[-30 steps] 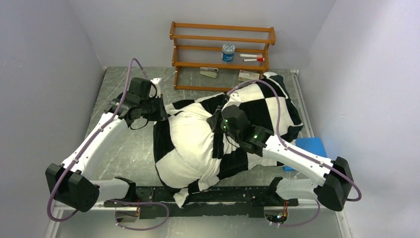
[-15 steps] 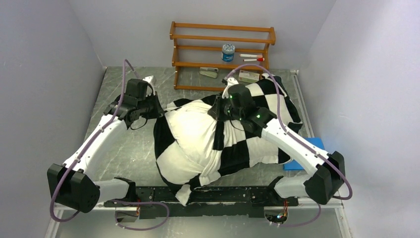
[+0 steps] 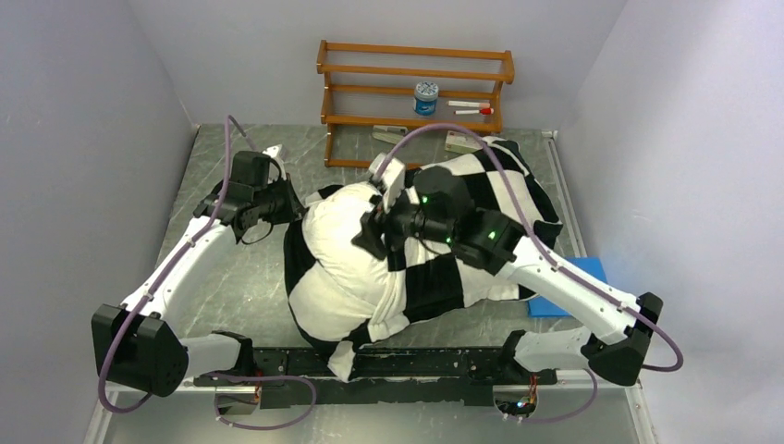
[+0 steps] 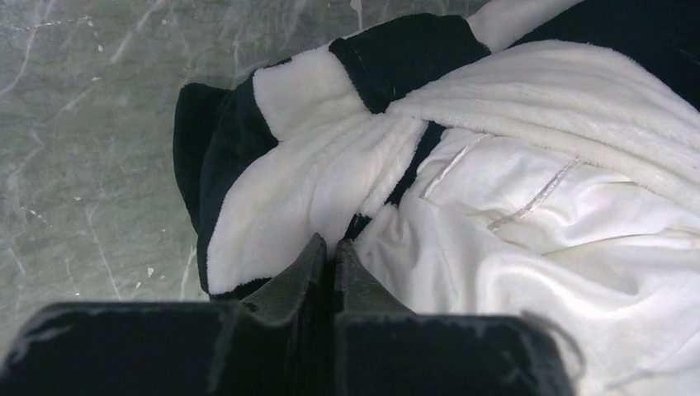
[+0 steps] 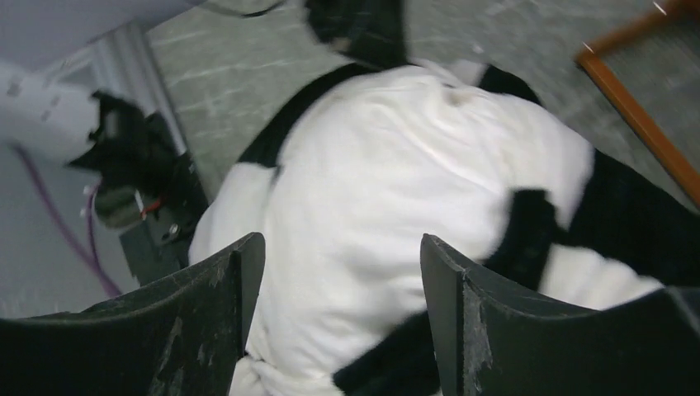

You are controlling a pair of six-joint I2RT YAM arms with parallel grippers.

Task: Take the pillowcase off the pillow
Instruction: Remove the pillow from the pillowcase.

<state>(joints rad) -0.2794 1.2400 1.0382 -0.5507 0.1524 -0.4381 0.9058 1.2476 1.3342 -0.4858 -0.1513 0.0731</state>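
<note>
Right jaws opened, left jaws pinch pillowcase (image 4: 276, 186)

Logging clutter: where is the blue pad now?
Top view: the blue pad lies at the right table edge, beside the pillowcase, under the right arm.

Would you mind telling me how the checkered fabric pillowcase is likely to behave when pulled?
Probably floppy: the black-and-white checkered fabric pillowcase drapes and bunches around the plump white pillow. Its plush pile looks grippy, so it may drag the pillow.
</note>
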